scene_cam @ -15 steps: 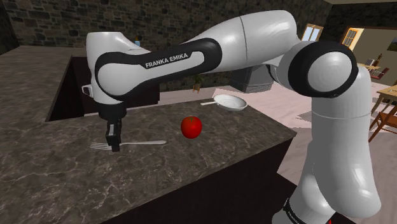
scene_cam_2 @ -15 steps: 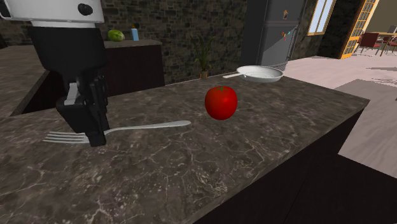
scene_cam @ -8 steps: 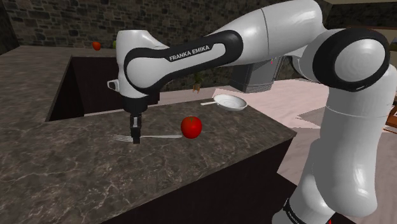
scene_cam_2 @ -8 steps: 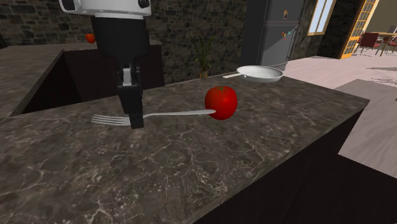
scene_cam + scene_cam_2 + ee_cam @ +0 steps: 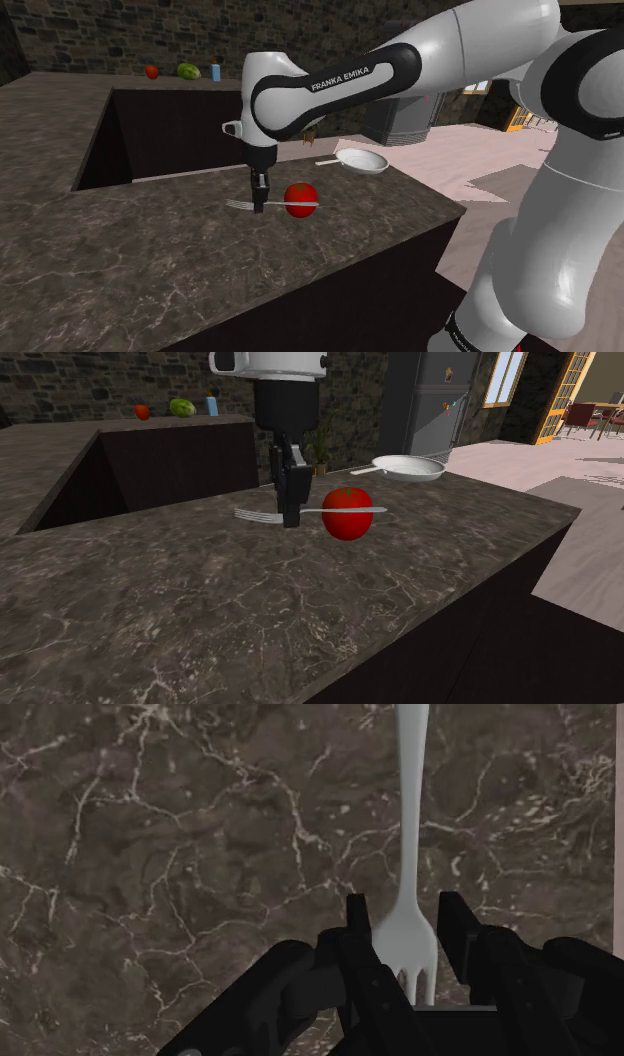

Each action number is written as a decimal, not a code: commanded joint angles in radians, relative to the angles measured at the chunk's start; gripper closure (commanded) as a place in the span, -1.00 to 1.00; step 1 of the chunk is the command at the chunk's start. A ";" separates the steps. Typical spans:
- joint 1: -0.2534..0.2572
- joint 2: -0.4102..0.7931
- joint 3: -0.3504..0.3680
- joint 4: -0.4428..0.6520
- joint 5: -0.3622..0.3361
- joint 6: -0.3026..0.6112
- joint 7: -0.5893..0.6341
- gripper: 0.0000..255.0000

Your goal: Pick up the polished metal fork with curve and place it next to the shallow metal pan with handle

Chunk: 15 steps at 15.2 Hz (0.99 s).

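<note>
Fork [image 5: 255, 515] hangs level, off the counter [image 5: 300, 612], at the height of the tomato's [image 5: 347, 527] upper half. The 2 fingers of the gripper [image 5: 290, 517] clamp it near its tines, and its long handle reaches across the tomato; I cannot tell whether they touch. The pan [image 5: 410, 468] sits beyond the tomato, well apart from it.

Risk 1: carried straight toward the pan at this height, the handle could shove the tomato, rolling it away or twisting the fork in the grip.

Risk 2: held so far from its middle, the fork may pivot, droop and land crooked.
</note>
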 commanded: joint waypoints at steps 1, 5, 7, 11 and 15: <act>-0.022 -0.045 -0.020 -0.060 0.010 0.013 -0.048 1.00; -0.063 -0.123 -0.067 -0.149 0.021 0.021 -0.142 1.00; -0.083 -0.157 -0.094 -0.187 0.022 0.022 -0.189 1.00; -0.124 -0.216 -0.149 -0.249 0.016 0.021 -0.283 1.00; -0.167 -0.260 -0.209 -0.293 0.002 0.017 -0.378 1.00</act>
